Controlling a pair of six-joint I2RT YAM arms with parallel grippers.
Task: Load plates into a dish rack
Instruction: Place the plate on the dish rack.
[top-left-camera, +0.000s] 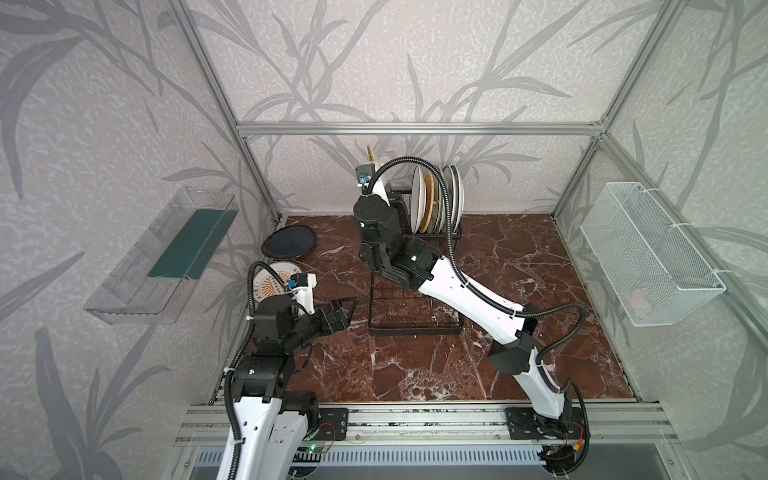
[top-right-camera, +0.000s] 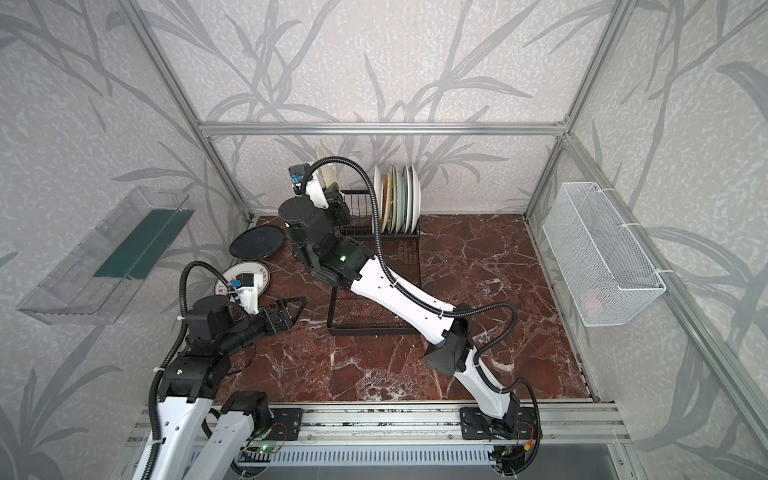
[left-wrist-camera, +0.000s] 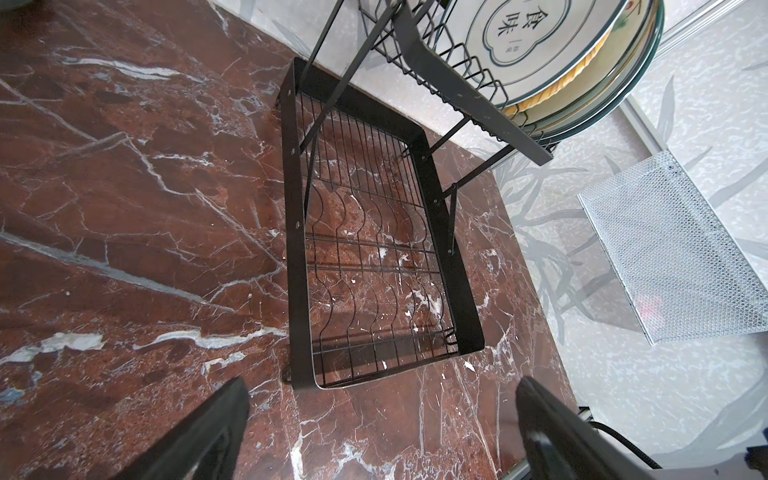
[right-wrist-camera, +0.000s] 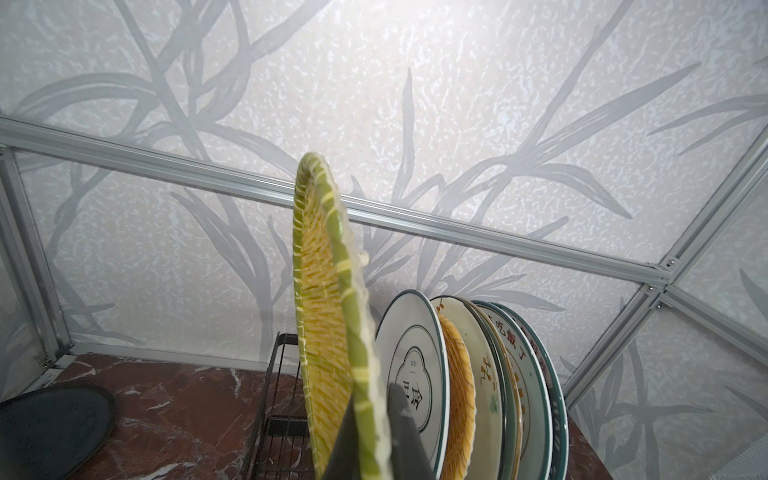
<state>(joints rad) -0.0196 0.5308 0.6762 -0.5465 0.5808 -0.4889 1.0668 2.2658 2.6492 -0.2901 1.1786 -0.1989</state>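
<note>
- The dish rack (top-left-camera: 415, 331) holds a row of plates (right-wrist-camera: 419, 365) on edge in its raised section, just beside the right gripper (right-wrist-camera: 372, 432).
- The nearest racked plate reads "食味".
- The right gripper is pinching an upright woven yellow-green plate (right-wrist-camera: 324, 291) by its rim.
- The left gripper (left-wrist-camera: 380, 436) is spread wide and empty, facing the rack's tray. A black plate (top-left-camera: 289, 242) lies on the table (top-left-camera: 540, 249) beyond it.

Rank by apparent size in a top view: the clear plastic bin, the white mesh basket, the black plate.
Largest: clear plastic bin and white mesh basket, too alike to rank.
Smallest: black plate.
</note>
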